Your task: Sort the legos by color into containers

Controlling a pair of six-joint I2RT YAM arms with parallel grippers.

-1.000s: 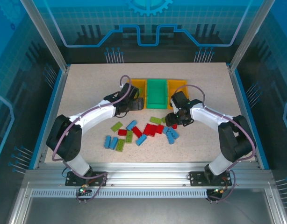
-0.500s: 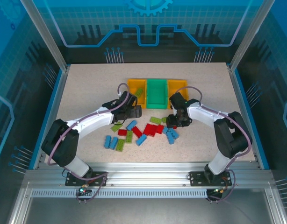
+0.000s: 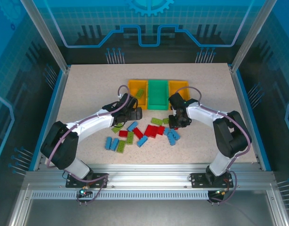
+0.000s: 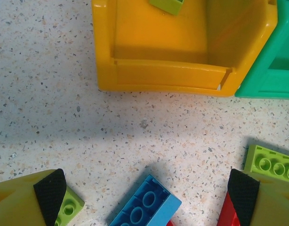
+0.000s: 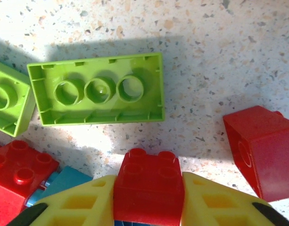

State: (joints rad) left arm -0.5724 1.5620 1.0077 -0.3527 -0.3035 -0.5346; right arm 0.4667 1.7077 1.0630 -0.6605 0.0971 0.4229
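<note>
Gripping a red brick (image 5: 148, 186) with the right gripper (image 5: 149, 200): jaws pressed onto 2 opposite side walls, studs facing the wrist camera, brick seated square between the yellow fingers (image 5: 215, 202). Can't tell if it's clear of the table yet.

Location: right end of the pile of legos (image 3: 144, 132), just in front of the 3 joined containers (image 3: 157, 104). An upturned lime brick (image 5: 97, 94) and a second red block (image 5: 260, 150) lie close by, not touching the held one.

Handling, my read: light, rigid, glossy plastic. It won't deform, but the smooth walls can slip or twist under an off-centre pinch. Take flat side walls, centred, never across the studs. The current hold looks centred.

Left gripper (image 4: 147, 188): spread wide, holding nothing, low over the table just in front of the yellow-orange bin (image 4: 168, 77). A blue brick (image 4: 144, 207) lies between its pads, a lime piece (image 4: 70, 206) sits right at the left pad (image 4: 50, 190).

1 lime brick (image 4: 167, 4) already lies in the yellow-orange bin.
</note>
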